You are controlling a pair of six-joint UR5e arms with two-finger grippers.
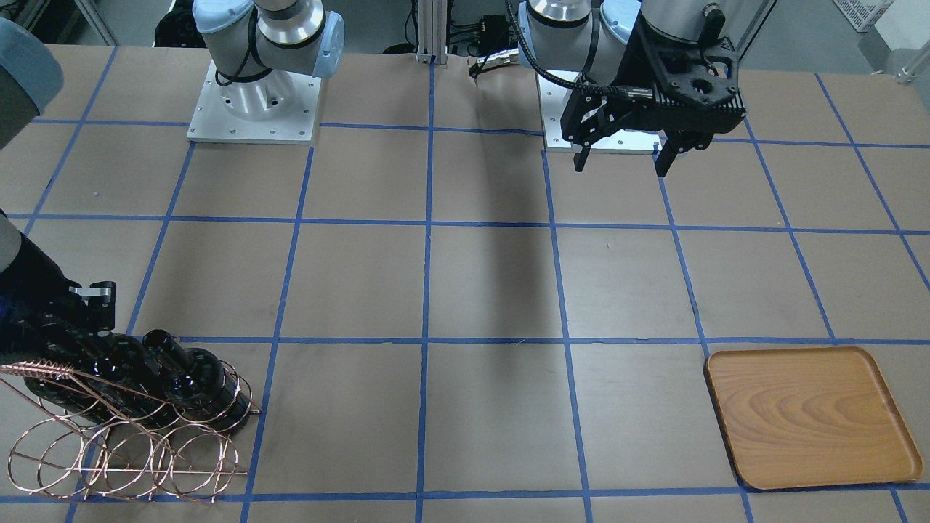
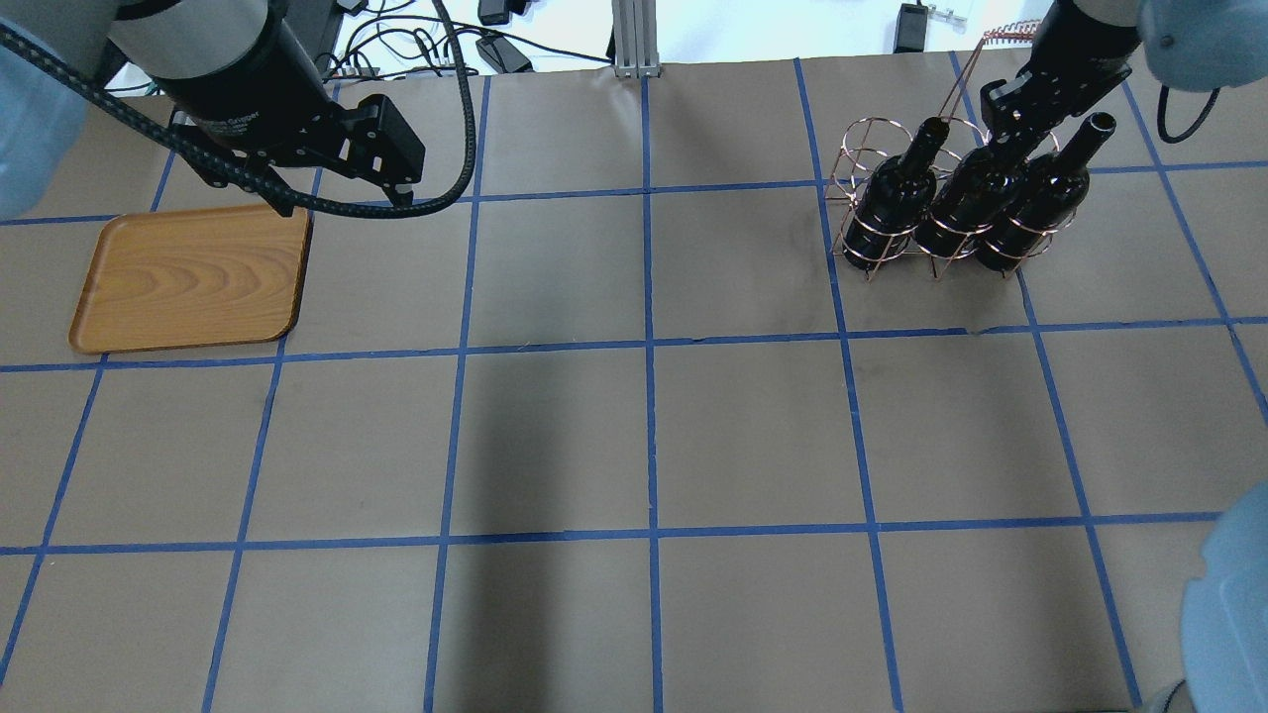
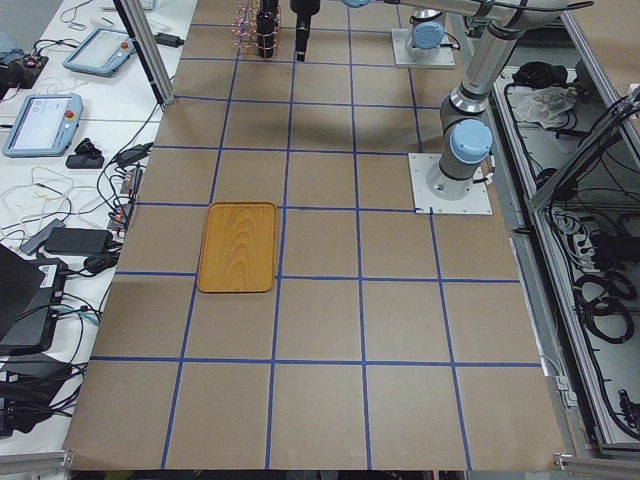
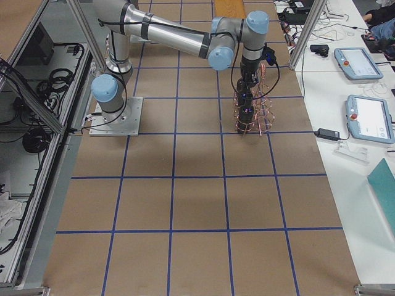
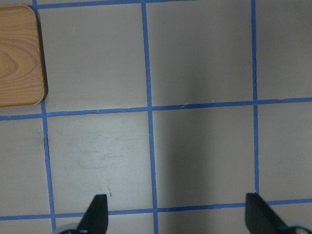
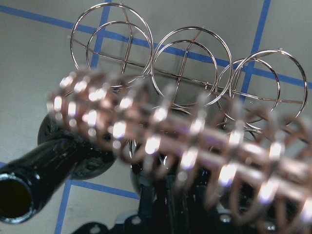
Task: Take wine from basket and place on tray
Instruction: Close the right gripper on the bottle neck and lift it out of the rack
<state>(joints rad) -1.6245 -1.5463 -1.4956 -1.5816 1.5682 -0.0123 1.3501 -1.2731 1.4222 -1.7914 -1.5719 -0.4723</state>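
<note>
The basket [image 2: 857, 149], a copper wire rack, stands at the far right of the table and holds three near-black wine bottles. In the overhead view they are the left [image 2: 892, 203], middle [image 2: 966, 208] and right [image 2: 1040, 203] bottles. My right gripper [image 2: 1010, 129] is down at the middle bottle's neck and hides it; it is shut on the neck. In the right wrist view the blurred twisted handle [image 6: 195, 141] crosses in front and one bottle mouth [image 6: 14, 200] shows at lower left. The wooden tray [image 2: 188, 277] lies bare at the far left. My left gripper [image 2: 345, 203] hangs open and empty high above the table.
Brown paper with a blue tape grid covers the table [image 2: 644, 426]. The rack's empty hoops [image 1: 109, 450] face the operators' side. Both arm bases [image 1: 254, 109] stand at the robot's edge. Tablets and cables [image 3: 60, 120] lie on benches beyond the table's far side.
</note>
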